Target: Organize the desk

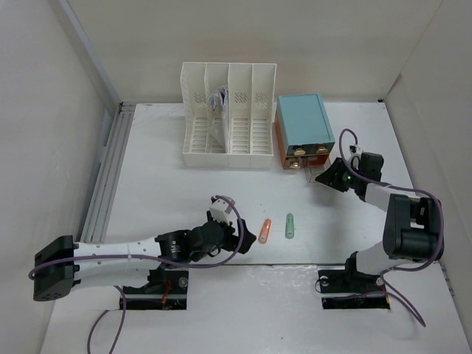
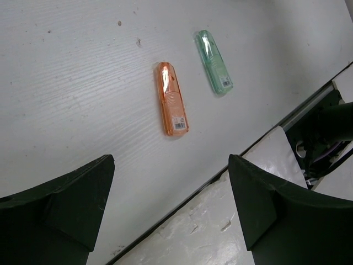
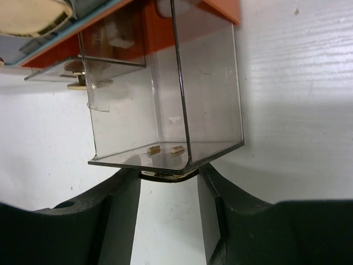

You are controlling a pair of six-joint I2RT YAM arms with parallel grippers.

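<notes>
Top view: desk (image 1: 169, 192) mostly bare. White file rack (image 1: 228, 114) and teal-topped drawer box (image 1: 302, 122) sit side by side at the far edge. Orange case (image 1: 265, 231) and green case (image 1: 290, 226) lie loose near the middle of the near edge, just beside each other, not touching. Left gripper (image 1: 240, 234) is low over the desk, just left of the orange case. Right gripper (image 1: 330, 177) is at the drawer box's front, near its right corner.

Left wrist: left gripper (image 2: 171, 163) has jaws wide apart and nothing between them. Orange case (image 2: 172, 99) is straight ahead and the green case (image 2: 213, 61) beyond it to the right, both flat on the desk.

Right wrist: a clear drawer (image 3: 165, 99) stands out of the box, looks empty. Right gripper (image 3: 168, 179) is clamped on its brass knob (image 3: 168, 175), a finger on each side.

Progress, my read: early. Drawer is open and ready, but neither case is stowed. Left to do: pick up both cases, drop them in, close the drawer.
</notes>
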